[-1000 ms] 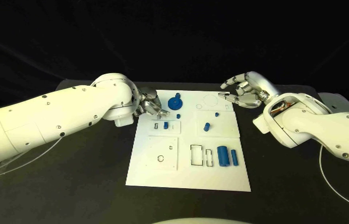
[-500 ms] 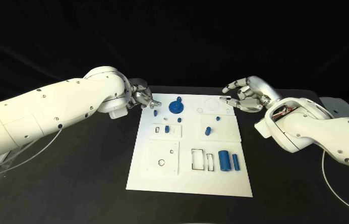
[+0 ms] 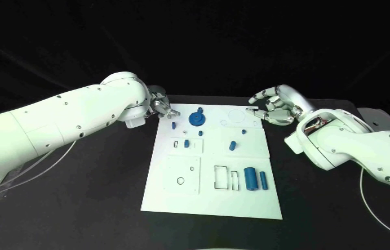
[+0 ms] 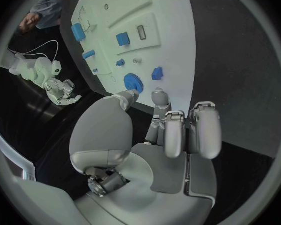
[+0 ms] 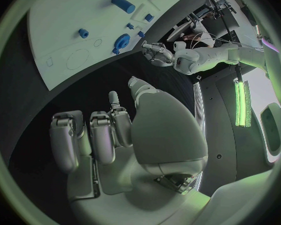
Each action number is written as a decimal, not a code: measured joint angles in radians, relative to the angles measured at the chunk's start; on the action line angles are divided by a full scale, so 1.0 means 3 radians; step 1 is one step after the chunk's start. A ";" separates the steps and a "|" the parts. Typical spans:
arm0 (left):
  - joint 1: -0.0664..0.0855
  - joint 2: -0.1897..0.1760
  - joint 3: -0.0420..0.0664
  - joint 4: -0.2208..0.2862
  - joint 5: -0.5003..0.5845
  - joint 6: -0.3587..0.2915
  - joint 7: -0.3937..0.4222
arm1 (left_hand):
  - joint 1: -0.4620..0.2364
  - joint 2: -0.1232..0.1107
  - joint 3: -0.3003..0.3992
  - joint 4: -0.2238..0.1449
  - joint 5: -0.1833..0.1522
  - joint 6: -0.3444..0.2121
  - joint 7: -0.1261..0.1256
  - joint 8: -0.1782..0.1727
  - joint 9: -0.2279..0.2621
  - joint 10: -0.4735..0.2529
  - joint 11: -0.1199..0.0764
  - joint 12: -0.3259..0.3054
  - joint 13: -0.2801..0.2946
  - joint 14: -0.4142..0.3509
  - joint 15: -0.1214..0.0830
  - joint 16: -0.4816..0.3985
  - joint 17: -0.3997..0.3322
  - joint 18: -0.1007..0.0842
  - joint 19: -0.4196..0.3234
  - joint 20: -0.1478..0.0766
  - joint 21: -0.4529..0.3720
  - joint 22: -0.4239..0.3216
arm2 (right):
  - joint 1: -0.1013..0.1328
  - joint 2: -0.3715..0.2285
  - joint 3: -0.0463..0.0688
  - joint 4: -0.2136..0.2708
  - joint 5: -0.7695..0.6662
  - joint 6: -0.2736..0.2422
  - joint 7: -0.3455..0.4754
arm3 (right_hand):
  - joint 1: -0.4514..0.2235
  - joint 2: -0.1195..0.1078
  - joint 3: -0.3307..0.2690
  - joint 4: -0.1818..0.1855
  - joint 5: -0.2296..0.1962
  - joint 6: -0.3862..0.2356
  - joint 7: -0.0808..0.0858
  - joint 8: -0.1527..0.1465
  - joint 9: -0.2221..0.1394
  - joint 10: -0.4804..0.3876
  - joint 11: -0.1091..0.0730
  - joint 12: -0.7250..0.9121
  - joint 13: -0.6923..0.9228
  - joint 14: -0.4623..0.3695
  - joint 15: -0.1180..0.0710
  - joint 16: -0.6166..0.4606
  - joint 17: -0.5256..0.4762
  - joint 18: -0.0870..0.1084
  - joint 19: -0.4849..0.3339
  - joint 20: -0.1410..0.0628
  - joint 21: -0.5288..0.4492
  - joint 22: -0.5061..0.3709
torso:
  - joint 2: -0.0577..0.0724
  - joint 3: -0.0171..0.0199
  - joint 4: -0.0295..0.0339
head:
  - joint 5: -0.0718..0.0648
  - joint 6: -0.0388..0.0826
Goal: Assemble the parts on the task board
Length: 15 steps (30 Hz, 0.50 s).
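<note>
The white task board (image 3: pixel 211 165) lies in the middle of the black table. A blue gear (image 3: pixel 196 117) stands near its far edge, with a small blue part (image 3: pixel 174 125) beside it at the left rim. Two blue cylinders (image 3: pixel 255 178) lie at the near right. My left hand (image 3: pixel 158 108) hovers just off the board's far left corner, holding nothing, fingers loosely bent. The left wrist view shows that hand (image 4: pixel 172 140) short of the gear (image 4: pixel 132 81). My right hand (image 3: pixel 272 108) hangs off the far right corner, empty, fingers curved apart. The right wrist view shows it (image 5: pixel 109 135) away from the board (image 5: pixel 72 15).
More small blue parts (image 3: pixel 233 145) sit mid-board, beside rectangular cut-outs (image 3: pixel 221 177) and a round outline (image 3: pixel 235 115). Black tabletop surrounds the board on all sides. My white forearms come in from both sides.
My left hand has drawn back from over the board's far left corner to just outside it, uncovering the small blue part there. The right hand has barely moved.
</note>
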 measured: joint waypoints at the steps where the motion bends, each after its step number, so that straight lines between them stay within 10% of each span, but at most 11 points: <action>1: 0.0000 0.0013 -0.0005 -0.0022 -0.0010 0.0015 0.0000 | 0.0000 0.0000 0.0000 0.0000 0.0000 0.0000 0.0000 0.0000 0.0000 0.0000 0.0000 0.0000 0.0000 0.0000 0.0000 0.0000 0.0000 0.0000 0.0000 0.0000 0.0000 0.0000 | 0.0000 0.0001 0.0000 -0.0001 0.0000 0.0000 0.0000 | 0.0000 0.0000 0.0000 0.0000 0.0000 0.0000 0.0000 0.0000 0.0000 0.0000 0.0000 0.0000 0.0000 0.0000 0.0000 0.0000 0.0000 0.0000 0.0000 0.0000 0.0000 0.0000 | 0.0000 0.0000 0.0000 | 0.0000 -0.0002; 15: -0.0002 0.0122 -0.0056 -0.0183 -0.0081 0.0236 -0.0003 | 0.0000 0.0000 -0.0009 -0.0009 0.0000 0.0000 0.0000 0.0000 -0.0004 0.0000 0.0000 0.0000 0.0000 0.0000 0.0000 0.0000 0.0000 0.0000 0.0000 0.0000 0.0000 0.0004 | -0.0003 0.0014 0.0000 -0.0006 0.0001 0.0000 0.0002 | 0.0000 0.0000 0.0000 0.0000 0.0000 0.0000 0.0000 0.0000 0.0000 0.0000 0.0000 0.0000 0.0000 0.0000 0.0000 0.0000 0.0001 0.0000 0.0000 0.0000 0.0000 -0.0001 | -0.0003 0.0003 0.0000 | 0.0002 -0.0020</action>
